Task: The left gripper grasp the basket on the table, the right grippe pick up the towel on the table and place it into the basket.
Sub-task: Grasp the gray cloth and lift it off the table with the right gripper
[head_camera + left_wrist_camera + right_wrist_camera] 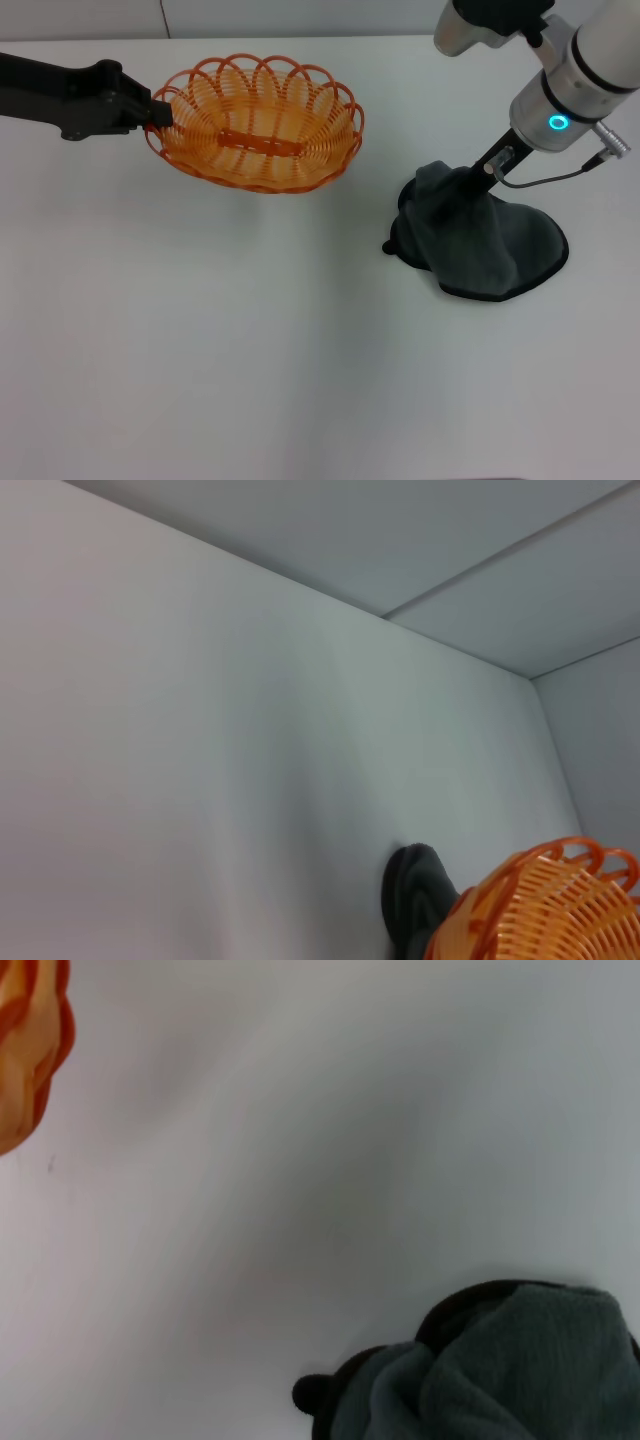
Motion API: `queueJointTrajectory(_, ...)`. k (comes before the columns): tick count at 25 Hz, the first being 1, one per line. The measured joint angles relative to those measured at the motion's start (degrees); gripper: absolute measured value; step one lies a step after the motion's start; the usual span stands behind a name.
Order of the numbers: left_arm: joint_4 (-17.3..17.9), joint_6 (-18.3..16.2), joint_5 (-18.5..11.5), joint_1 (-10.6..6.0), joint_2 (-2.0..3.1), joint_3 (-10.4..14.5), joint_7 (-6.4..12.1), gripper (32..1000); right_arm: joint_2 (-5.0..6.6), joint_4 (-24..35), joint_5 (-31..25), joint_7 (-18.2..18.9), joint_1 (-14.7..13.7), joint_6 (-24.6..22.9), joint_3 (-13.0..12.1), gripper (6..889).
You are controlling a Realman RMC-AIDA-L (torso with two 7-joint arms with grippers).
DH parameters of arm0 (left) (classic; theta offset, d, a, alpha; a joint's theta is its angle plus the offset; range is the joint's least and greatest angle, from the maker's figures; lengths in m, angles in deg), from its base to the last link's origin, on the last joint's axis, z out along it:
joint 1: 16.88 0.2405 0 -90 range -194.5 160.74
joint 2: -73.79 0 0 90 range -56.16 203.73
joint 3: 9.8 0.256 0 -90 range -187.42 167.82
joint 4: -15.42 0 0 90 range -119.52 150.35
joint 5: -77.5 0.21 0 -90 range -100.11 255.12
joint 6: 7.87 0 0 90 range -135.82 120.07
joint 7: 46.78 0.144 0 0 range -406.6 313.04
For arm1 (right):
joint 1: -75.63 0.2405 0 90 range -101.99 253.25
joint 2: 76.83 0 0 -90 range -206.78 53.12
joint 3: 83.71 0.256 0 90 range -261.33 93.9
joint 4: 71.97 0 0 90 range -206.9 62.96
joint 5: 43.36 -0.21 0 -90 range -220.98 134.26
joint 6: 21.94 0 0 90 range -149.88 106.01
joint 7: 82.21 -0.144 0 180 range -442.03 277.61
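In your head view, the left gripper (158, 113) reaches in from the upper left edge of the frame, and its black fingers are closed on the left end of the basket's (257, 122) scalloped rim. The basket sits in the upper centre-left of the frame. Its long axis runs roughly left to right, dipping slightly toward the right, and the flat orange bar across its bottom follows the same line. The open side faces up and a little toward the camera. It is held above the table, not resting on it.

The right grippe (470, 185) comes down from the upper right, its cyan ring lit. Its slim tip is buried in the towel (480, 240), and the cloth is drawn up into a peak around it, so the grip is closed on the fabric. The rest of the towel spreads on the table at right of centre, dark stitched edge down, well apart from the basket.

Your left wrist view shows the basket (540, 905) rim at lower right with the towel (415, 895) beyond. Your right wrist view shows the towel (500, 1370) at the bottom right and a part of the basket (30, 1050) at the upper left.
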Motion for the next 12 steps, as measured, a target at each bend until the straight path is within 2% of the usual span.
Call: queueJointTrajectory(12,0.0,0.0,0.0,0.00,-0.02,-0.1,0.07,99,0.00,0.0,0.1,0.2,0.0,0.0,0.0,860)
